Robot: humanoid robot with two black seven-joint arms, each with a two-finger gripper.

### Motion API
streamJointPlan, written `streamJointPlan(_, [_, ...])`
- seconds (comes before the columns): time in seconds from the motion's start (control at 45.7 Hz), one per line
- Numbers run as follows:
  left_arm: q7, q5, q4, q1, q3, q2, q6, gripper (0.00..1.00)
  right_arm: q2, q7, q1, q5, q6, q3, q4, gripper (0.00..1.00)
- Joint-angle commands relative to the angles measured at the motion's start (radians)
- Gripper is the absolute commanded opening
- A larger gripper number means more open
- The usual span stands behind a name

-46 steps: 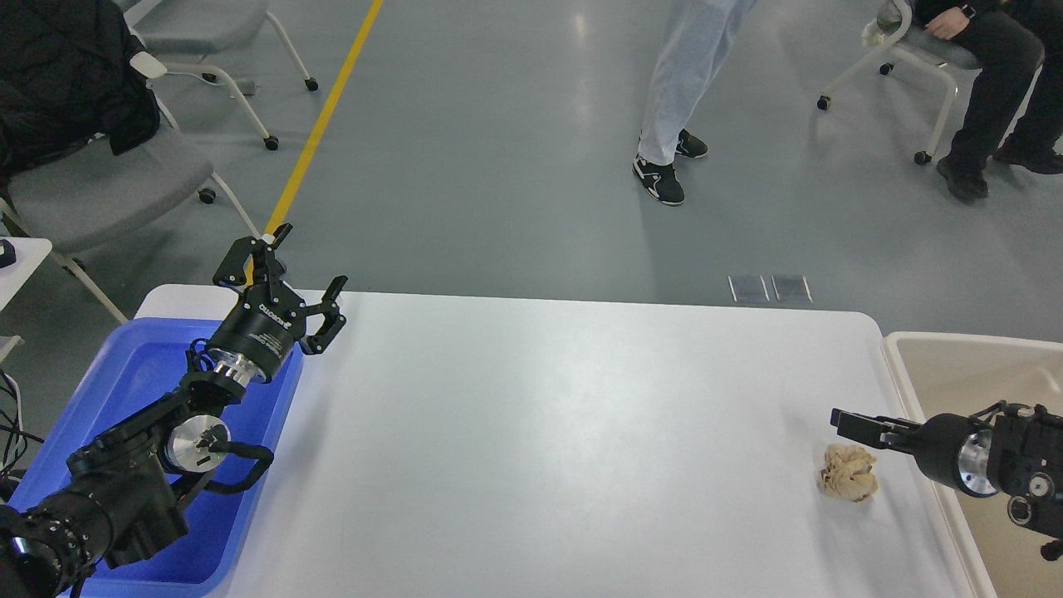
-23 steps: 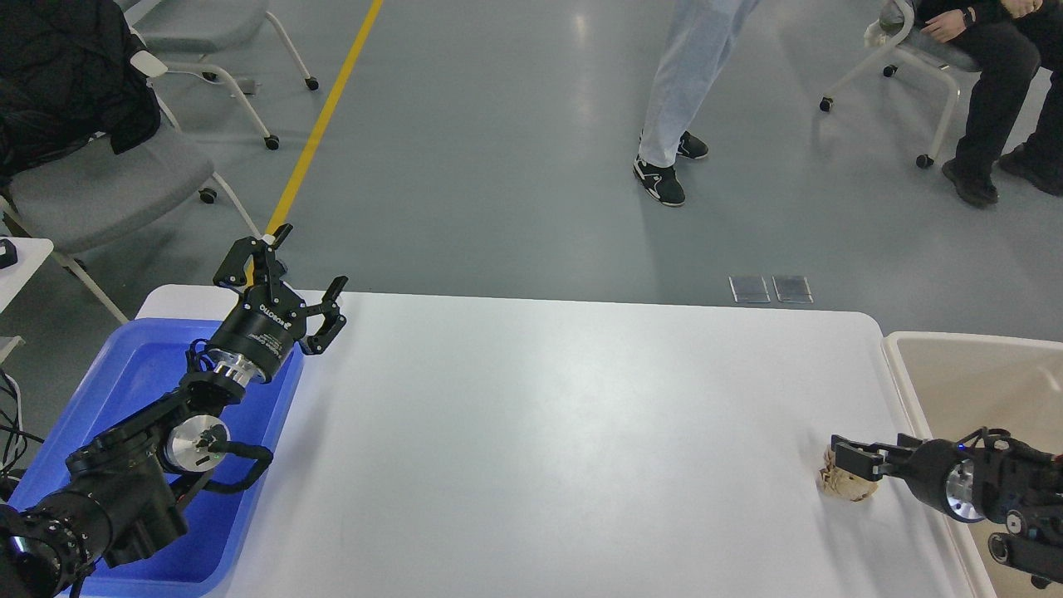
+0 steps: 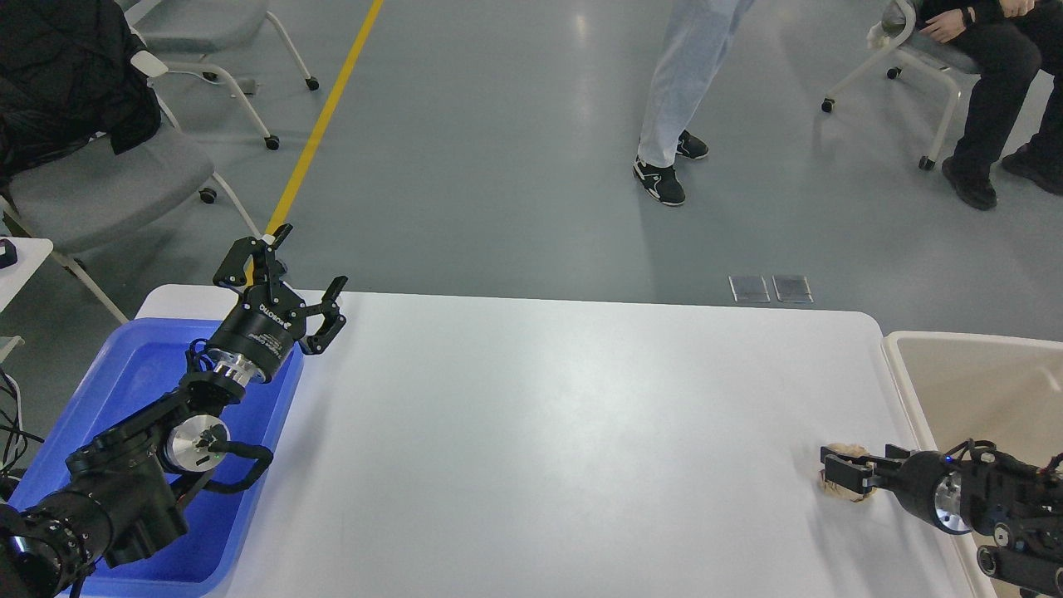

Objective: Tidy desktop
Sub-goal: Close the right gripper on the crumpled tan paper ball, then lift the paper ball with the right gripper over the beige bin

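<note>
The white desktop fills the middle of the view. A crumpled beige paper ball lies on it near the right edge. My right gripper is low on the desktop, right at the ball, and its dark fingers cover most of the ball. I cannot tell whether they are closed on it. My left gripper is open and empty, held above the far right corner of the blue tray.
A beige bin stands off the desktop's right edge. The blue tray sits at the left end under my left arm. Beyond the table are office chairs, a standing person and a seated person.
My right gripper has dropped and come down onto the paper ball, from above and beside it. The left arm has not moved.
</note>
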State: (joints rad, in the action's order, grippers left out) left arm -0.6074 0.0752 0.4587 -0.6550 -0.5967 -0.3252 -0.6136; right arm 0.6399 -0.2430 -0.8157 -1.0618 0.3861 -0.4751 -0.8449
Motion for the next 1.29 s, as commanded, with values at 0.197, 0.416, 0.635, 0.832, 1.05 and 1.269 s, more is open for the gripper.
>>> streamJointPlan(0.197, [0.000,0.000,0.000,0.000,0.000,0.000,0.000,1.00,-0.011,-0.048,0.027,0.059,0.001,0.000,0.004,0.98])
streamJointPlan(0.416, [0.000,0.000,0.000,0.000,0.000,0.000,0.000,1.00,-0.028,-0.076,0.043,0.069,-0.001,0.000,0.013,0.73])
streamJointPlan(0.635, [0.000,0.000,0.000,0.000,0.000,0.000,0.000,1.00,-0.049,-0.078,0.061,0.075,-0.004,-0.002,0.058,0.06])
streamJointPlan(0.832, [0.000,0.000,0.000,0.000,0.000,0.000,0.000,1.00,-0.045,-0.079,0.056,0.117,0.004,0.003,0.061,0.00])
streamJointPlan(1.05, [0.000,0.000,0.000,0.000,0.000,0.000,0.000,1.00,0.032,-0.174,0.041,0.189,-0.010,0.062,0.017,0.00])
streamJointPlan(1.269, [0.000,0.000,0.000,0.000,0.000,0.000,0.000,1.00,0.188,-0.234,-0.028,0.224,-0.021,0.075,-0.144,0.00])
